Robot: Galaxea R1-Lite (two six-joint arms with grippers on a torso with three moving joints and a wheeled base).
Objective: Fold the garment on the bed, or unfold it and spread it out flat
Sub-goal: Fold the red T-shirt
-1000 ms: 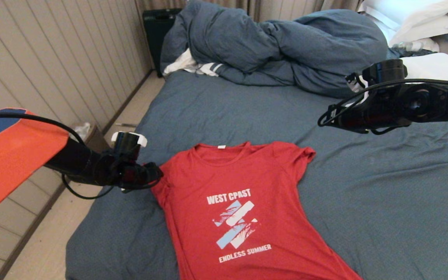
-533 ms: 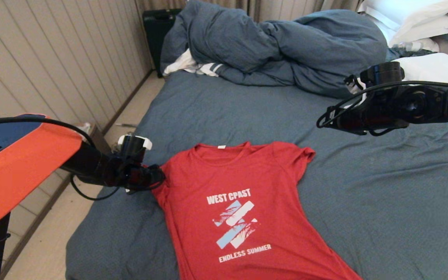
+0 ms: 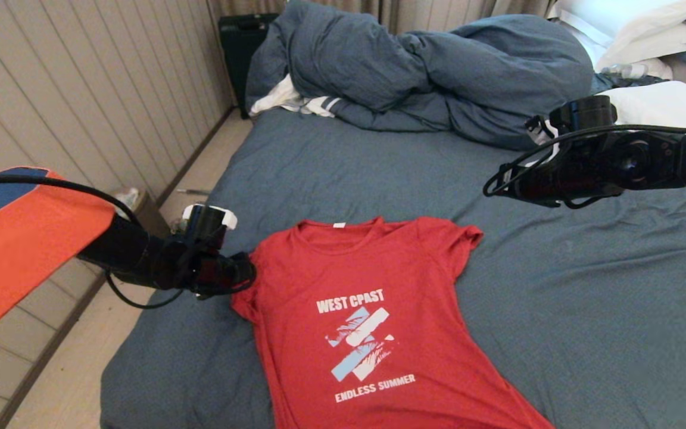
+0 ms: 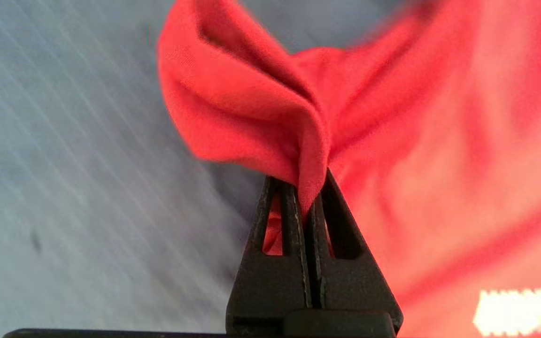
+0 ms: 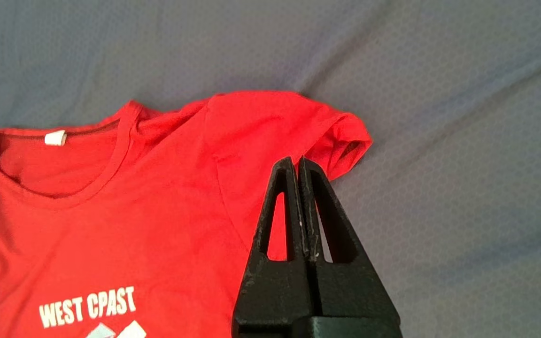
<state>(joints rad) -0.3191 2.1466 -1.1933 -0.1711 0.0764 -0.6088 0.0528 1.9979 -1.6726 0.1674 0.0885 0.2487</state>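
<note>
The garment (image 3: 373, 322), a red T-shirt with white "WEST CPAST" lettering, lies face up on the bed (image 3: 587, 310) near its front edge. My left gripper (image 3: 248, 274) is at the shirt's left sleeve, shut on a pinched fold of red cloth (image 4: 251, 108) that rises from the sheet; its tips (image 4: 301, 183) clamp the fabric. My right gripper (image 3: 498, 185) hovers above the bed beyond the shirt's right sleeve (image 5: 341, 136), shut with nothing in it (image 5: 296, 162).
A bunched blue-grey duvet (image 3: 426, 71) fills the far end of the bed, with a white striped cloth (image 3: 301, 101) beside it and white pillows (image 3: 635, 30) at the far right. A panelled wall (image 3: 81, 107) and floor strip (image 3: 69, 369) run along the bed's left side.
The left gripper moved right onto the shirt's left sleeve and closed on it, bunching the cloth. The right arm barely moved.
</note>
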